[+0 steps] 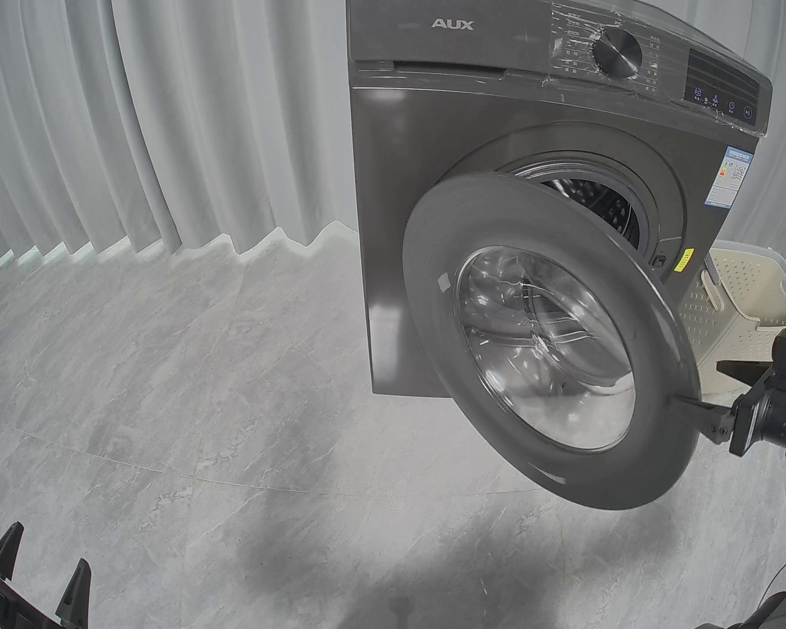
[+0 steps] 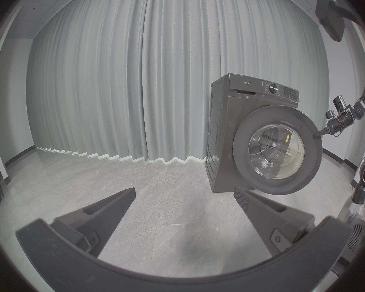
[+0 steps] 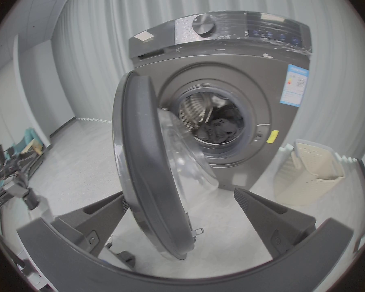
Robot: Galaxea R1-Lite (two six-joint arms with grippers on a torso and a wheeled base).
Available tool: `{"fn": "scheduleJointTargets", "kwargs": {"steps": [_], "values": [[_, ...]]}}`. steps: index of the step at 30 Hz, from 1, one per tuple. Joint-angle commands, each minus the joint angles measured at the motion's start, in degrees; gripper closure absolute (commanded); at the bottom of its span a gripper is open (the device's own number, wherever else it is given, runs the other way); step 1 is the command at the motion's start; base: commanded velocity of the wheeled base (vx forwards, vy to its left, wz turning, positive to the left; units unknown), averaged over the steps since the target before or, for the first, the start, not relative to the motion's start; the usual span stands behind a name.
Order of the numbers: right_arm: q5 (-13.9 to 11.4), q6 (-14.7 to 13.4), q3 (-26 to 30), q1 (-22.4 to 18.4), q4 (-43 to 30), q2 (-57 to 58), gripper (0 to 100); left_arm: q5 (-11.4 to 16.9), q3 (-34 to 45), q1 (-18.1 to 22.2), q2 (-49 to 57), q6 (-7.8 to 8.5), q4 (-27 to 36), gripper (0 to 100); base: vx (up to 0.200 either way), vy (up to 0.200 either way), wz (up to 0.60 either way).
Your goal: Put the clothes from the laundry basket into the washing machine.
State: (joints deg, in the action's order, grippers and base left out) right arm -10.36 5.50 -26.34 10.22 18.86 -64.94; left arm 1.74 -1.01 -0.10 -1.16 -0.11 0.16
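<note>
Door [image 1: 533,342] half-open; dark clothes [image 3: 219,128], prob. all, inside.
R gripper [image 3: 179,193] spread astride it; stiff, push at edge, should swing easy.

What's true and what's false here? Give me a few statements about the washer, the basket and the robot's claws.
1. The door of the washing machine is shut. False: it stands swung open.
2. Dark clothes lie inside the drum. True.
3. The laundry basket sits on top of the machine. False: it stands on the floor beside it.
4. The right gripper is at the door's outer edge, fingers open. True.
5. The left gripper holds a garment. False: it is open and empty, held well above the floor.
</note>
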Motion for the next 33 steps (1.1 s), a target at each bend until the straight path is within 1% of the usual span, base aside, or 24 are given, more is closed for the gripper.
{"fn": "scheduleJointTargets", "kwargs": {"steps": [1, 3, 5, 6, 9, 11, 12, 14, 15, 17, 18, 19, 20, 21, 22, 23, 24, 25, 26, 27, 28, 30, 32, 33], "values": [[0.08, 1.45, -1.87, -11.01, 1.71, 0.95, 0, 0.1, 0.92, 0.1, 1.16, 0.11, 0.02, 0, 0.0, 0.0, 0.0], [0.08, 2.24, -2.57, -15.58, 1.8, 0.52, 0, 0.1, 0.92, 0.1, 1.16, 0.02, 0.02, 0, 0.0, 0.0, 0.0], [0.08, 2.24, -2.66, -15.75, 1.8, 0.43, 0, 0.1, 0.92, 0.1, 1.16, 0.02, 0.02, 0, 0.0, 0.0, 0.0], [0.08, 2.24, -3.01, -18.3, 1.8, 0.25, 0, 0.1, 0.92, 0.1, 1.16, -0.24, 0.02, 0, 0.0, 0.0, 0.0], [-0.18, 2.24, -2.4, -17.95, 1.18, 0.95, 0, 0.01, 0.92, 0.1, 1.16, -0.15, 0.02, 0, 0.0, 0.0, 0.0], [-0.62, 2.24, -1.87, -17.33, 0.65, 1.13, 0, 0.01, 0.92, 0.19, 1.16, -0.24, -0.07, 0, 0.0, -0.2, 0.0], [-1.77, 2.24, 0.33, -15.58, -0.14, 2.1, 0, 0.01, 0.92, 0.19, 1.16, -0.15, 0.02, 0, 0.0, -0.2, 0.0], [-2.47, 2.32, 2.09, -13.47, -1.19, 3.68, 0, 0.01, 0.92, 0.19, 1.16, -0.24, 0.02, 0, 0.0, -0.2, 0.0], [-2.82, 2.24, 3.32, -11.71, -2.6, 4.73, 0, 0.01, 0.92, 0.19, 1.16, -0.24, -0.07, 0, 0.0, -0.2, 0.0], [-3.7, 1.88, 4.2, -8.37, -5.68, 5.96, 0, 0.01, 0.92, 0.19, 1.16, -0.24, 0.02, 0, 0.0, -0.2, 0.0], [-3.88, 1.8, 4.28, -7.84, -6.11, 6.14, 0, 0.01, 0.92, 0.19, 1.16, -0.24, 0.02, 0, 0.0, -0.2, 0.0], [-4.93, 1.27, 4.37, -4.94, -8.49, 7.02, 0, 0.01, 0.92, 0.1, 1.16, -0.15, -0.07, 0, 0.0, -0.2, 0.0], [-5.02, 1.27, 4.28, -4.77, -8.66, 7.11, 0, 0.01, 0.92, 0.1, 1.16, -0.15, 0.02, 0, 0.0, -0.2, 0.0], [-6.16, 0.21, 4.28, -2.04, -10.07, 7.37, 0, 0.01, 0.92, 0.1, 1.16, -0.07, -0.07, 0, 0.0, -0.2, 0.0], [-7.48, -1.72, 4.37, 0.77, -10.51, 7.37, 0, 0.01, 0.92, 0.19, 1.16, -0.15, 0.02, 0, 0.0, -0.2, 0.0], [-8.18, -3.04, 4.28, 2.26, -10.42, 7.37, 0, 0.01, 0.92, 0.1, 1.16, -0.15, 0.02, 0, 0.0, -0.2, 0.0], [-8.18, -3.04, 4.28, 2.26, -10.42, 7.37, 0, 0.01, 0.92, 0.1, 1.16, -0.15, 0.02, 0, 0.0, -0.2, 0.0], [-8.71, -6.38, 4.2, 5.08, -9.98, 7.11, 0, 0.01, 0.92, 0.1, 1.16, -0.07, -0.07, 0, 0.0, -0.2, 0.0], [-8.71, -6.38, 4.2, 5.08, -9.98, 7.11, 0, 0.01, 0.92, 0.1, 1.16, -0.07, -0.07, 0, 0.0, -0.2, 0.0], [-8.8, -11.21, 3.05, 8.5, -8.66, 5.79, 0, -0.07, 0.92, 0.1, 1.16, -0.07, -0.07, 0, 0.0, -0.2, 0.0], [-8.8, -12.53, 2.79, 9.12, -7.26, 4.73, 0, 0.01, 1.01, 0.1, 1.16, 0.02, -0.07, 0, 0.0, 0.0, 0.0], [-8.8, -14.02, 2.61, 9.3, -4.27, 2.01, 0, 0.01, 1.01, 0.1, 1.16, 0.11, -0.07, 0, 0.0, 0.0, 0.0], [-8.62, -14.46, 2.88, 9.3, -0.58, -0.63, 0, 0.01, 0.92, 0.1, 1.16, 0.11, -0.07, 0, 0.0, 0.0, 0.0], [-8.62, -14.73, 3.32, 9.3, 2.41, -2.38, 0, 0.01, 0.92, 0.1, 1.16, 0.2, -0.07, 0, 0.0, 0.0, 0.0]]}}
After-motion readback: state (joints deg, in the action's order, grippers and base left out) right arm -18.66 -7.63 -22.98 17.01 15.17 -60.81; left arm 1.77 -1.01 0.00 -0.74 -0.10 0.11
